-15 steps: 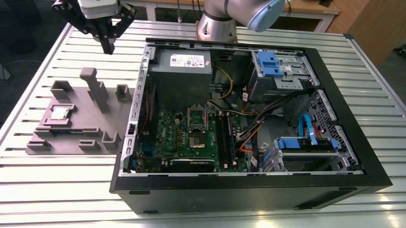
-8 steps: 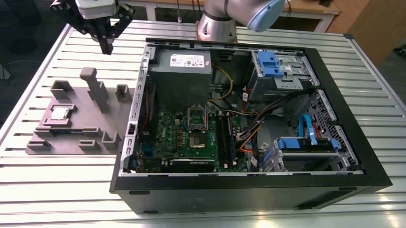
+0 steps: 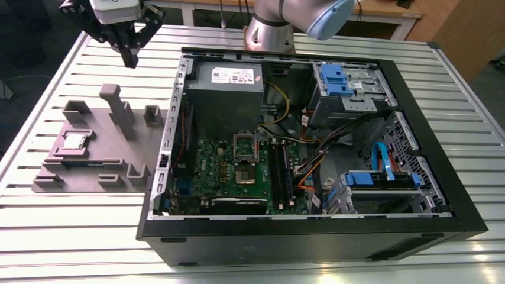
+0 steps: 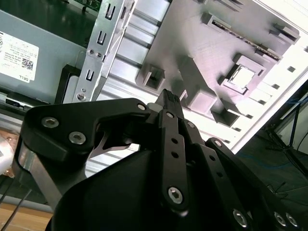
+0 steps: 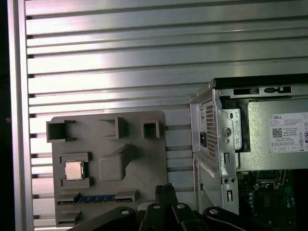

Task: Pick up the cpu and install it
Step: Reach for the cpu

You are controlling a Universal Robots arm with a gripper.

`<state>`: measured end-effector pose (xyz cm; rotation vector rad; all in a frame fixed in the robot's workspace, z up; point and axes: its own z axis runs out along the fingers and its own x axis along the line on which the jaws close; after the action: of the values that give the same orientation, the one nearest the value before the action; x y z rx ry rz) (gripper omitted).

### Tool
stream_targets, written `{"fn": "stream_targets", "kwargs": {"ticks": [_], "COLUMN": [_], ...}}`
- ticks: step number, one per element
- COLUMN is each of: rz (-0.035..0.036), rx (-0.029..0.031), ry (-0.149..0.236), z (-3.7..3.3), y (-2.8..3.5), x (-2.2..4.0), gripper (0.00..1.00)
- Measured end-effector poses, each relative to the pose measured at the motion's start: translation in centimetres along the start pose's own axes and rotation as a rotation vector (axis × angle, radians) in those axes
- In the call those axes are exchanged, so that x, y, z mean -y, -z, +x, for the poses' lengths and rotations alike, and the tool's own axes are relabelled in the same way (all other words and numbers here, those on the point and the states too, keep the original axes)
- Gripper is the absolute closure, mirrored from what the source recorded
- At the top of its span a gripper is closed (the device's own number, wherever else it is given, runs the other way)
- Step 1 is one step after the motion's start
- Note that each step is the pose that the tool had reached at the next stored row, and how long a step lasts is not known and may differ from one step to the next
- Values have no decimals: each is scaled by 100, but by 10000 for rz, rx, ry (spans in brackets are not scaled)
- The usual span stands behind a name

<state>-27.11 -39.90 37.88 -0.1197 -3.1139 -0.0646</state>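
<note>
At the exterior view's left of the slatted table (image 3: 79, 236), the one cpu (image 3: 75, 141) sits in the single grey fixture (image 3: 87, 171), not yet picked up. Above it, the lone gripper (image 3: 129, 58) hangs empty, fingers pressed together. Rightward, one open computer case (image 3: 316, 236) shows its motherboard socket (image 3: 246, 155), apparently unfilled.

Pincer (image 3: 130, 58) top beyond exterior view's edge
</note>
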Motion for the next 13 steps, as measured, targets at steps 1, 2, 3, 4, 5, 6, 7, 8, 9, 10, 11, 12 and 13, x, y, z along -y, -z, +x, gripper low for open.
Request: {"fn": "stream_targets", "kwargs": {"ticks": [1,2,3,4,5,6,7,8,9,10,11,12,13], "rz": [0,0,0,1,1,1,1,1,1,1,0,1,1], "rx": [-2,-3,-3,-5,-6,-7,-8,-9,-9,-9,-9,-9,-10], "ry": [-1,-1,0,-1,-1,-1,-1,-1,-1,-1,-1,0,0], "z": [5,9,13,17,22,26,31,36,41,46,50,54,58], "y": [-1,-1,-2,-3,-3,-4,-4,-5,-5,-6,-6,-7,-7], "x": [0,1,1,1,2,2,2,3,3,4,4,4,5], "gripper": [90,90,90,90,90,90,90,90,90,90,90,90,90]}}
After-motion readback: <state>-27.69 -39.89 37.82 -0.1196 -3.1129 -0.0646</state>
